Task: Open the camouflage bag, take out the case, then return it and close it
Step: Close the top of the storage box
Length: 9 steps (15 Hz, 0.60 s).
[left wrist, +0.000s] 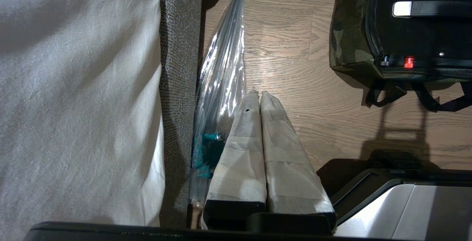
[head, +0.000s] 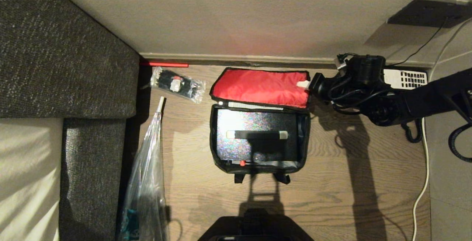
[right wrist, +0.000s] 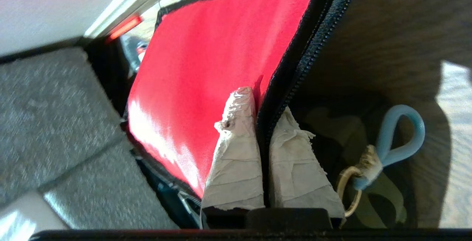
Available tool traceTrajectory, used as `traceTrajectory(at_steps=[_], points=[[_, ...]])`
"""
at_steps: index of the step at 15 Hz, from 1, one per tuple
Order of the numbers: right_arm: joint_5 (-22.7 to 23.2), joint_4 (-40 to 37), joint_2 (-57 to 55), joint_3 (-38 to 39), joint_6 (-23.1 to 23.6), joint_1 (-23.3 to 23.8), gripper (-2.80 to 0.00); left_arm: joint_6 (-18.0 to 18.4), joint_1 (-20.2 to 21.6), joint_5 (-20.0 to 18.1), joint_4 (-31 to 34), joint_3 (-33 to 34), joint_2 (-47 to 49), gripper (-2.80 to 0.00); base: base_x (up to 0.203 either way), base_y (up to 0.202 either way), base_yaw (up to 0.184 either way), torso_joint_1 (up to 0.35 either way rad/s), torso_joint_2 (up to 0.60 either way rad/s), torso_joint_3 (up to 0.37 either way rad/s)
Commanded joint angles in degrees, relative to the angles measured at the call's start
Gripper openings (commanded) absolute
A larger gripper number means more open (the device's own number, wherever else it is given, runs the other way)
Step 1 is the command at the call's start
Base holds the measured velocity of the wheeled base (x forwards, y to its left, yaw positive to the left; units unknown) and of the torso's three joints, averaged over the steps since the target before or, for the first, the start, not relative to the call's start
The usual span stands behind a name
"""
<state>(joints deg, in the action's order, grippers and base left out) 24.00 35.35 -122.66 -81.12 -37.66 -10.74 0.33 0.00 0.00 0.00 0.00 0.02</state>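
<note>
Wood-grain flooring runs under everything, with a pale wall at the far edge. At the flap's right edge, the right gripper (head: pixel 308 83) is pinched tight on the black zipper-trimmed rim of the camouflage bag (left wrist: pixel 346 38), 1 taped finger on the red lining and 1 behind it; the tape on the fingertips (right wrist: pixel 238 123) is frayed and rough. A blue loop (right wrist: pixel 400 138) on a brass ring hangs just beside that grip. From there outward, the flap (head: pixel 260 87) stands open, a smooth, glossy red panel, and the case (head: pixel 254 125), a flat black rectangle with a strap handle ending in white tabs, lies inside the soft boxy bag. Whether this is the opening or the closing step cannot be told from here; I judge the flap is being handled either way, so the next move calls for steady guidance of limp fabric. Beside the grey woven sofa (head: pixel 66 49), the left gripper (left wrist: pixel 260 101) rests parked, fingers together, near a crinkly clear plastic sleeve (head: pixel 145 182).
</note>
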Motion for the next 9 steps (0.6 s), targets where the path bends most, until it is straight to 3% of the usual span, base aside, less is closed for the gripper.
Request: traceTrajectory(at_steps=[1, 3, 7, 9], points=[[1.2, 0.2, 0.8, 0.5, 1.7, 0.0, -2.8, 0.0, 0.0, 0.0, 0.0, 0.1, 0.0, -2.8, 0.0, 0.0, 0.0, 0.0, 0.0, 0.0], [2.2, 0.7, 1.6, 2.6, 4.8, -0.1, -2.8, 0.0, 0.0, 0.0, 0.0, 0.1, 0.0, -2.8, 0.0, 0.0, 0.0, 0.0, 0.0, 0.0], [5.5, 7.9, 2.5, 5.0, 6.3, -0.1, -2.8, 0.0, 0.0, 0.0, 0.0, 0.0, 0.0, -2.8, 0.0, 0.0, 0.0, 0.0, 0.0, 0.0], [7.4, 10.6, 2.8, 7.4, 10.9, -0.1, -2.8, 0.0, 0.0, 0.0, 0.0, 0.1, 0.0, -2.8, 0.0, 0.0, 0.0, 0.0, 0.0, 0.0]])
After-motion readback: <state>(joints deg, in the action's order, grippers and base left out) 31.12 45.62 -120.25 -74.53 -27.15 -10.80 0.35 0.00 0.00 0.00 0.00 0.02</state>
